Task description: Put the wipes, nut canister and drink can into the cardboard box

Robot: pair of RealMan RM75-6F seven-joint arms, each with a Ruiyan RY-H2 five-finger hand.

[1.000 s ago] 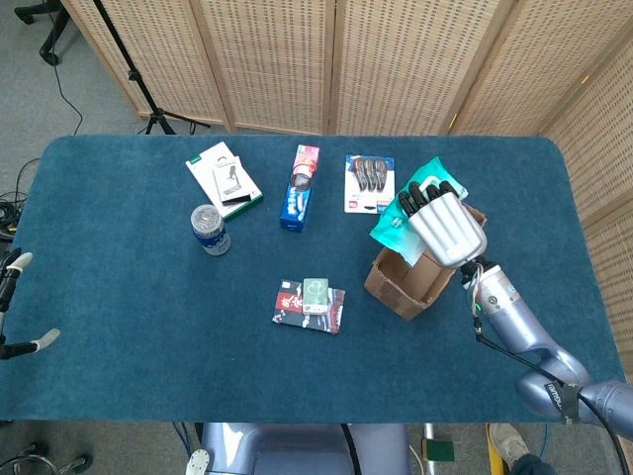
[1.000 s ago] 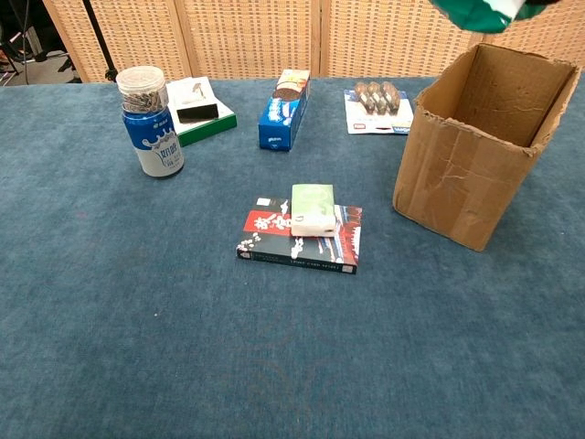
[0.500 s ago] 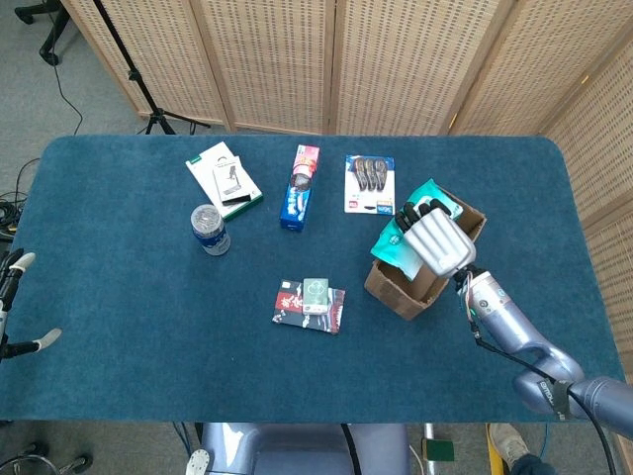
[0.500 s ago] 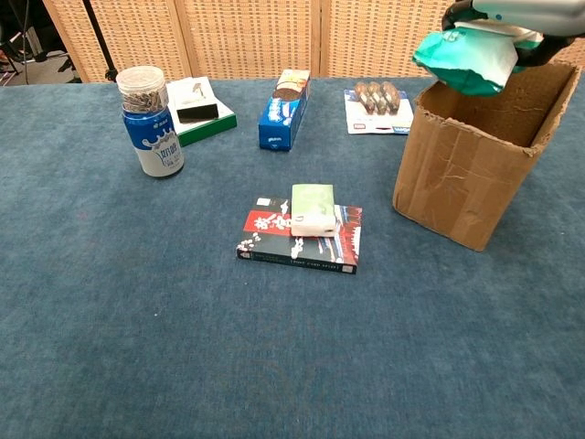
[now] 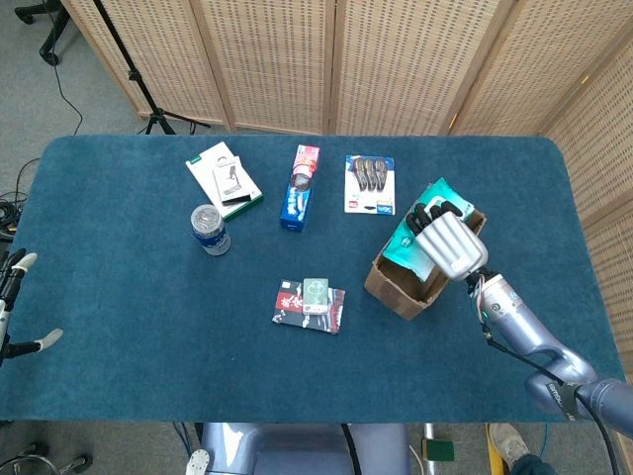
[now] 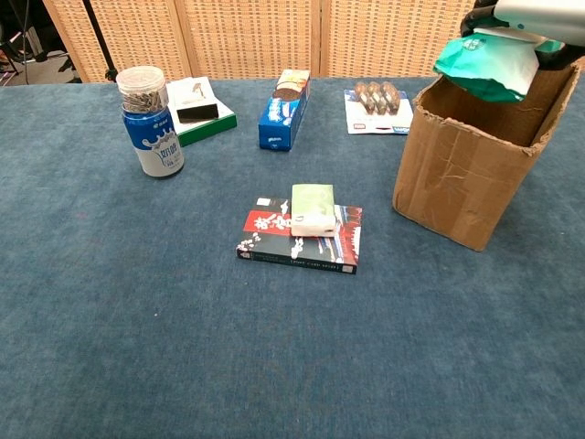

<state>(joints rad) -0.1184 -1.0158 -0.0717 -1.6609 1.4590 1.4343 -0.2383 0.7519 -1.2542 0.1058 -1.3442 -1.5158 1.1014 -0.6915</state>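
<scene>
In the head view, the right hand (image 5: 450, 245) is at the right of the frame, above the open top of the cardboard box (image 5: 396, 290). It holds the green pack of wipes (image 5: 425, 203), with the dark fingers (image 5: 431, 211) wrapped over the pack. In the chest view the same pack (image 6: 486, 66) is at the upper right corner, tilted, just over the rim of the box (image 6: 462, 178); from these views it is not possible to tell if the pack touches the rim. The box stands upright on the blue table (image 5: 129, 297), with its top open.

The nut canister (image 5: 209, 229) stands on the drink can in the left part of the head view, well apart from the box; in the chest view it is at the upper left (image 6: 149, 121), a clear jar on top of the blue and white can.

In the middle of the table lies a dark book (image 5: 309, 305) with a small green pack (image 5: 316, 293) on top of it. Along the upper part of the table lie a green and white package (image 5: 225, 180), a blue box (image 5: 299, 188) and a card with razors (image 5: 370, 183).

Of the left hand (image 5: 12, 307), only some pale and dark parts show at the far left edge of the head view, beside the table; it is open and empty.
</scene>
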